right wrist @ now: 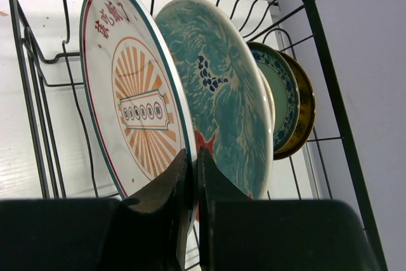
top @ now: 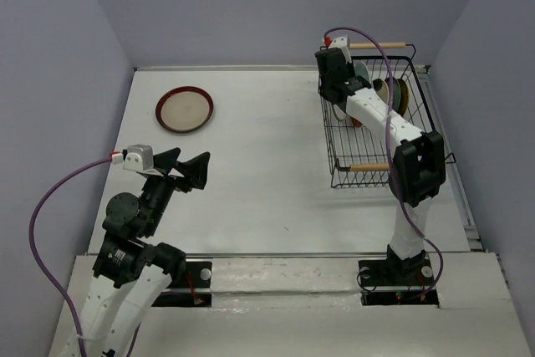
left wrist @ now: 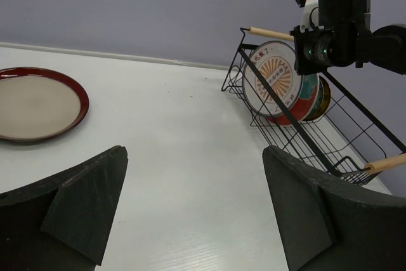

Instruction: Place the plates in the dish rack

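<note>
My right gripper (right wrist: 193, 154) appears clamped on the white plate (right wrist: 133, 112) by its rim, upright in the rack (right wrist: 330, 93). My left gripper (left wrist: 193, 150) is wide open and empty. The red-rimmed plate (top: 184, 109) lies flat near the counter (top: 267, 198) far-left corner (stiff, slick, breakable); I judge its rim the best hold.

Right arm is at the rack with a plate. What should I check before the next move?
1. Right claw shut on the rim of the white plate with orange pattern: ok.
2. That plate upright inside the dish rack: ok.
3. Its bottom edge seated in the wires: cannot tell, the claw hides it.
4. Room to open beside the teal floral plate: cannot tell, it stands very close behind.
5. Left claw open and empty: ok.
6. Red-rimmed plate loaded: not ok, it lies flat on the table.
</note>
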### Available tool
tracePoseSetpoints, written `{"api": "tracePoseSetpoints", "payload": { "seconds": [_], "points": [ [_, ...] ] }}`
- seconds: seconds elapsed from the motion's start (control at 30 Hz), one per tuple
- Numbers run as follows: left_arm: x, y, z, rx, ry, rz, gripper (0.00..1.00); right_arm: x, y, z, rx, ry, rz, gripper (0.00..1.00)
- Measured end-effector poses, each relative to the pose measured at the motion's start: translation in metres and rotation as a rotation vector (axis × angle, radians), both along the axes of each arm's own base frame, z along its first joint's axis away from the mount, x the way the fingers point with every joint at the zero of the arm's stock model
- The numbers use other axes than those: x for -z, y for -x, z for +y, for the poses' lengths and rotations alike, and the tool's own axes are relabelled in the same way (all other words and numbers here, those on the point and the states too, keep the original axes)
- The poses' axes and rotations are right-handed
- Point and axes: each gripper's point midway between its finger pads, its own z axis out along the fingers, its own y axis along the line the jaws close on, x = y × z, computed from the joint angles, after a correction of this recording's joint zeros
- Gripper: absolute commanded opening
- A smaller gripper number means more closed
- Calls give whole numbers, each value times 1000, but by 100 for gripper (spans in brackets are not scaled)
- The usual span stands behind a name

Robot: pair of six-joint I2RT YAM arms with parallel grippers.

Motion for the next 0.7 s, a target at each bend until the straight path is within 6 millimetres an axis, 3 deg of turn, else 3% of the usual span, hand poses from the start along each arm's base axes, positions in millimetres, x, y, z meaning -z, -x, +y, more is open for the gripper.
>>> {"api": "tracePoseSetpoints", "payload": {
  "seconds": [0.7],
  "points": [
    [0, 1, -1, 8, 0, -1, 99, -22, 5, -22, 51, 120, 0, 7]
  ]
}}
